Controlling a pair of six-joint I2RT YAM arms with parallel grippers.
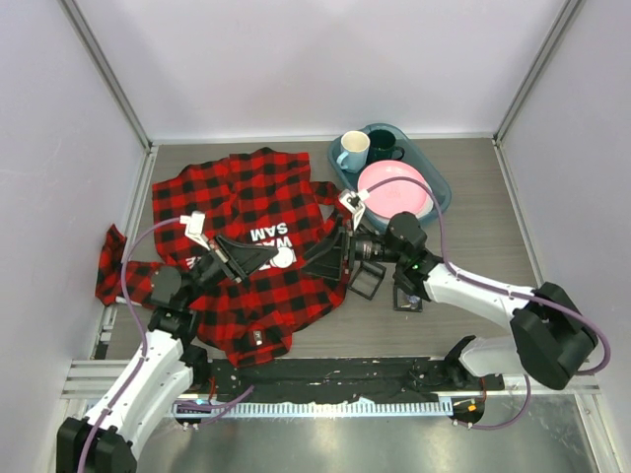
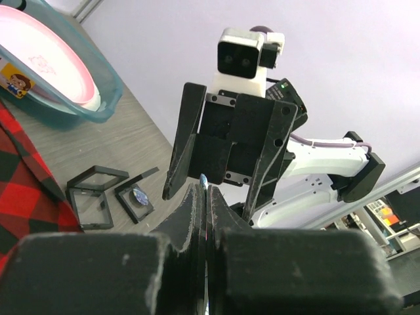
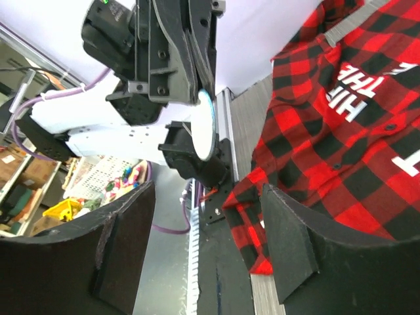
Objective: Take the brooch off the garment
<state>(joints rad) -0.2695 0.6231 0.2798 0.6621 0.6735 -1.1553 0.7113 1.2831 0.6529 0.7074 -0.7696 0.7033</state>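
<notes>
The red-and-black checked shirt (image 1: 246, 212) lies flat on the left of the table, white lettering showing. My left gripper (image 1: 274, 258) is raised above it and shut on a round white brooch (image 1: 285, 258). In the left wrist view only the brooch's thin edge (image 2: 204, 178) shows between the closed fingers (image 2: 190, 210). My right gripper (image 1: 330, 254) is open, facing the left one just to the brooch's right, not touching it. In the right wrist view the brooch (image 3: 203, 128) shows as a pale disc beyond my open fingers (image 3: 289, 243); the shirt (image 3: 341, 118) lies to the right.
Black display boxes (image 1: 367, 281) stand open right of the shirt; one (image 2: 134, 200) holds a small shiny disc. A teal tray (image 1: 439, 182) at the back holds a pink plate (image 1: 394, 192), a white cup (image 1: 353, 150) and a dark cup (image 1: 383, 146).
</notes>
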